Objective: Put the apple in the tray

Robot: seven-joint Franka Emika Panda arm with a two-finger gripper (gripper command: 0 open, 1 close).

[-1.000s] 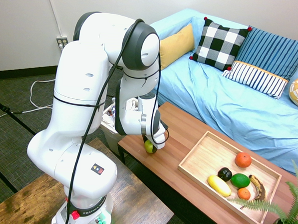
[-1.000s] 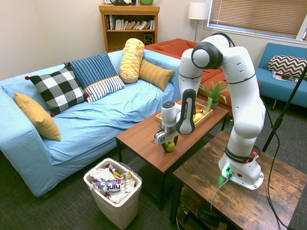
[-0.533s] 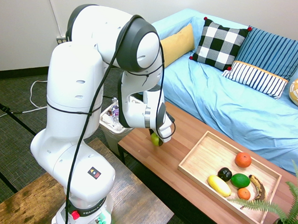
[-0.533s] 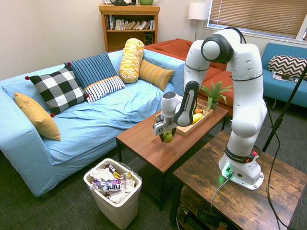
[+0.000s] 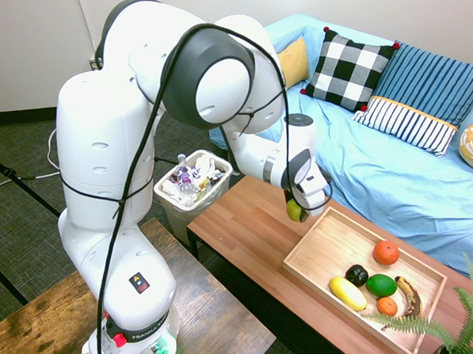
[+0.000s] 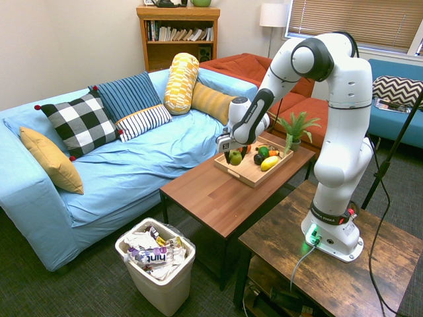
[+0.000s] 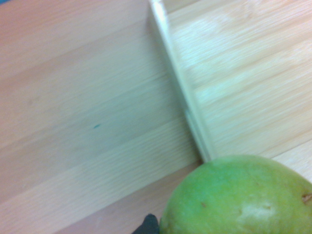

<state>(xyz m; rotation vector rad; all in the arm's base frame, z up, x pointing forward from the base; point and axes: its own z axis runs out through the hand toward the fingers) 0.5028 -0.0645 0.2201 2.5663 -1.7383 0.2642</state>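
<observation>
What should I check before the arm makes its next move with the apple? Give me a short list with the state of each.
Apple gripped in the hand: ok.
Apple lifted off the table: ok.
Apple fully over the tray: not ok, it looks to be near the edge.
Room inside the tray for it: ok, the end nearest the hand is bare.
Fruit in the tray kept away from that end: ok, the banana and the rest sit toward the far end.
</observation>
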